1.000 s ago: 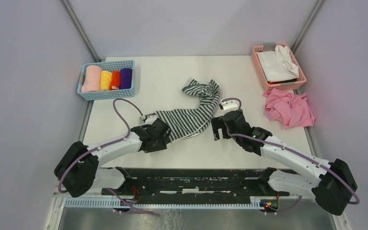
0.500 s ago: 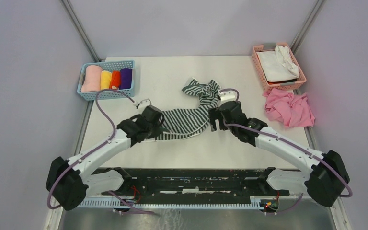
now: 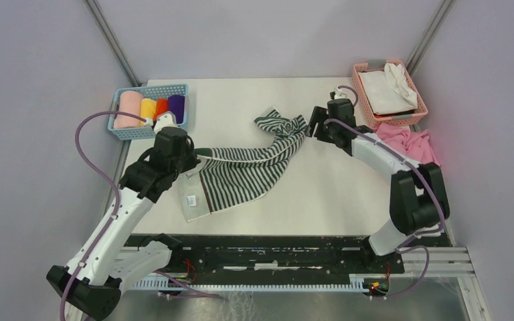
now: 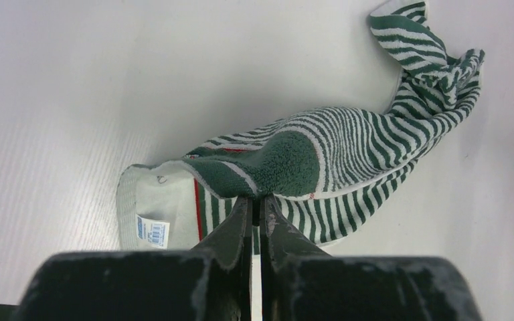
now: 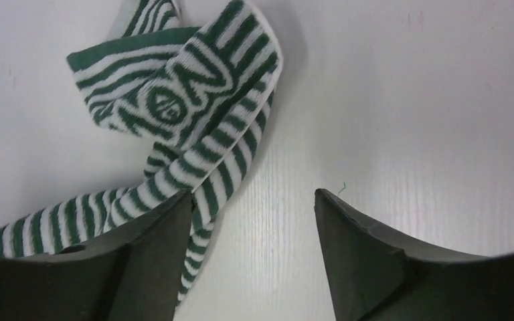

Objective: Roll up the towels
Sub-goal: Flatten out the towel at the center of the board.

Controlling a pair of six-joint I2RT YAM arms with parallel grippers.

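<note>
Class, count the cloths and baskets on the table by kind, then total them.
Rolled towels: 4 (pink roll, yellow roll, orange roll, purple roll)
Unrolled cloths: 3 (striped towel, pink cloth, white cloth)
Baskets: 2 (blue basket, pink basket)
Total: 9

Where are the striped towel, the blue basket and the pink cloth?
striped towel [image 3: 241, 177]: top view, its striped middle.
blue basket [image 3: 128, 132]: top view, front wall.
pink cloth [image 3: 420, 144]: top view, crumpled middle.

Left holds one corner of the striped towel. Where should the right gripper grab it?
The striped towel's crumpled far end, by the lettering. Come from above on the right: that end lies bunched just left of the open right gripper, opposite the corner the left gripper pinches, so pulling apart should spread it.
</note>
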